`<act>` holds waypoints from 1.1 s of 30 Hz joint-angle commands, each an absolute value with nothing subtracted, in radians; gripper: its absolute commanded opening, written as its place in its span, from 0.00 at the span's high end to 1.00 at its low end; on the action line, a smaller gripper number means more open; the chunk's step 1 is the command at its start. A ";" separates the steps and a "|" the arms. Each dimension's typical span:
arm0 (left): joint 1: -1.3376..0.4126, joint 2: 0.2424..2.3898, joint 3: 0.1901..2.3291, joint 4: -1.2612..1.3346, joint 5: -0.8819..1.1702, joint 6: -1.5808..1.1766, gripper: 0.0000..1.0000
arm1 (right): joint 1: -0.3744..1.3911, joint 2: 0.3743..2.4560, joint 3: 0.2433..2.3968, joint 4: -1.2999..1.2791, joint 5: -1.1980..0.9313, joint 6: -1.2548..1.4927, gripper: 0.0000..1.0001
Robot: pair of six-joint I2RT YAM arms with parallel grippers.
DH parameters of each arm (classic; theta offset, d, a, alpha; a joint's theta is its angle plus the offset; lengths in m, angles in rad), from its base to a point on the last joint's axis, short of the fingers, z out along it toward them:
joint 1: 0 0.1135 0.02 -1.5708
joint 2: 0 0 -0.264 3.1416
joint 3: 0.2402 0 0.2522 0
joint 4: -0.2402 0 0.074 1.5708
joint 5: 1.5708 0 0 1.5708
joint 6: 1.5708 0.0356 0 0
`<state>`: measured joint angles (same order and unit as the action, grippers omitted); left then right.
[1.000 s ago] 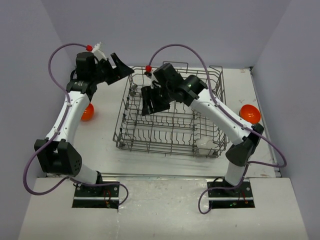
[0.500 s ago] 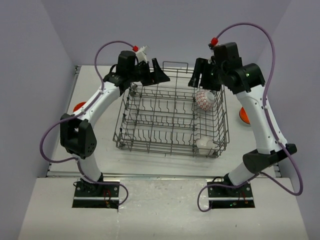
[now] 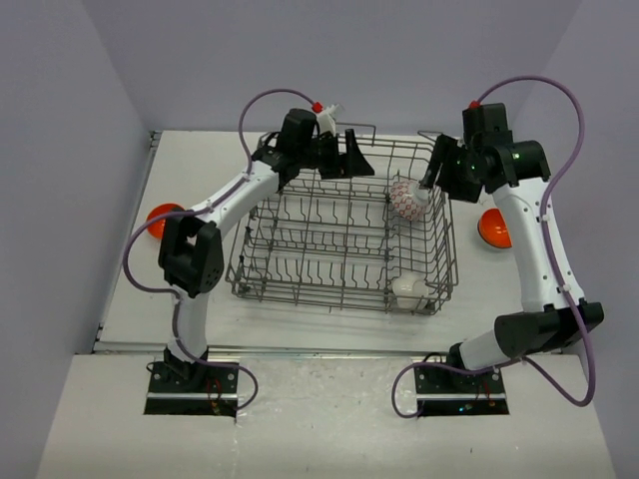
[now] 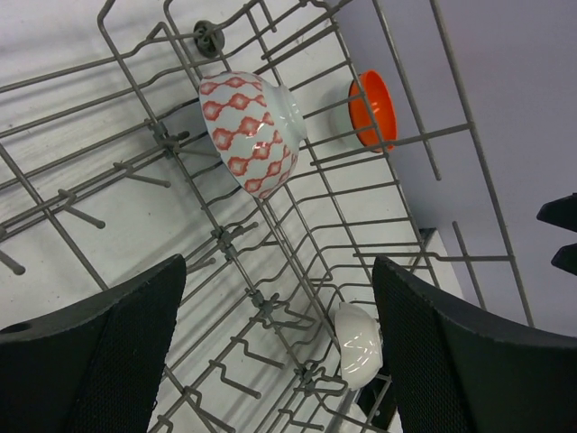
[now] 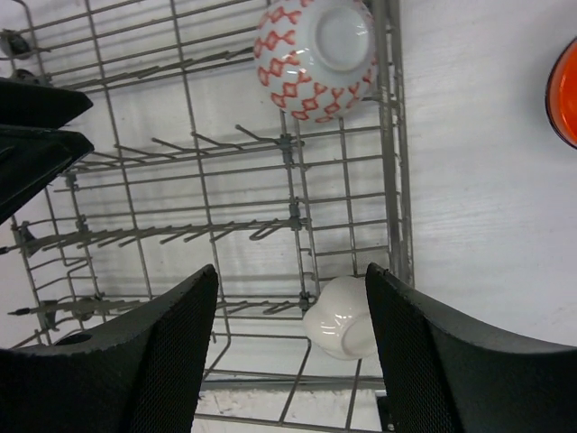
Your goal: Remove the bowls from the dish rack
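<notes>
Left tool [image 4: 278,298] and right tool [image 5: 290,298], both released, hover above the grey wire dish rack [image 3: 300,279], which holds a red-patterned white round bowl [image 3: 407,199] at 2 o'clock and a plain white bowl [image 3: 406,288] at 5, with bright orange bowls [image 3: 492,230] on the counter [image 3: 200,294] at 3 and 9.

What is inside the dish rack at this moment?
Two bowls sit inside the dish rack: a red-patterned white bowl at its far right and a plain white bowl at its near right. The left claw covers part of the far edge.
</notes>
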<state>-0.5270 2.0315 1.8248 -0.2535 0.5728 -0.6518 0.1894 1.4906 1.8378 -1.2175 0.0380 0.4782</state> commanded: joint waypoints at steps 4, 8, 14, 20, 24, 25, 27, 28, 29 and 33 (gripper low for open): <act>-0.569 2.080 1.902 -0.229 0.540 -0.617 0.16 | 0.135 1.427 1.743 -1.195 0.020 0.456 0.33; -0.578 2.117 1.916 -0.227 0.535 -0.621 0.16 | 0.115 1.428 1.714 -1.181 0.018 0.443 0.33; -0.597 2.147 1.924 -0.227 0.526 -0.618 0.16 | 0.087 1.439 1.689 -1.167 0.018 0.433 0.36; -0.609 2.175 1.936 -0.227 0.514 -0.623 0.16 | 0.061 1.440 1.643 -1.132 0.006 0.419 0.56; -0.609 2.194 1.959 -0.241 0.497 -0.624 0.16 | 0.057 1.450 1.623 -1.118 0.006 0.419 0.66; -0.609 2.200 1.960 -0.242 0.495 -0.624 0.16 | 0.055 1.451 1.620 -1.111 0.006 0.420 0.69; -0.609 2.206 1.968 -0.242 0.495 -0.626 0.16 | 0.052 1.459 1.617 -1.104 -0.015 0.422 0.79; -0.609 2.215 1.971 -0.242 0.499 -0.627 0.16 | 0.051 1.462 1.618 -1.104 -0.018 0.422 0.83; -0.609 2.218 1.973 -0.242 0.499 -0.629 0.16 | 0.052 1.465 1.624 -1.104 -0.020 0.422 0.88; -0.611 2.241 1.988 -0.236 0.509 -0.632 0.15 | 0.052 1.482 1.640 -1.103 -0.035 0.423 1.00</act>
<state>-0.6048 2.2230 1.9381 -0.2558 0.5049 -0.6430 0.0494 1.4662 1.6154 -1.1435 0.0002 0.3977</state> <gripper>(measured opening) 0.844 0.030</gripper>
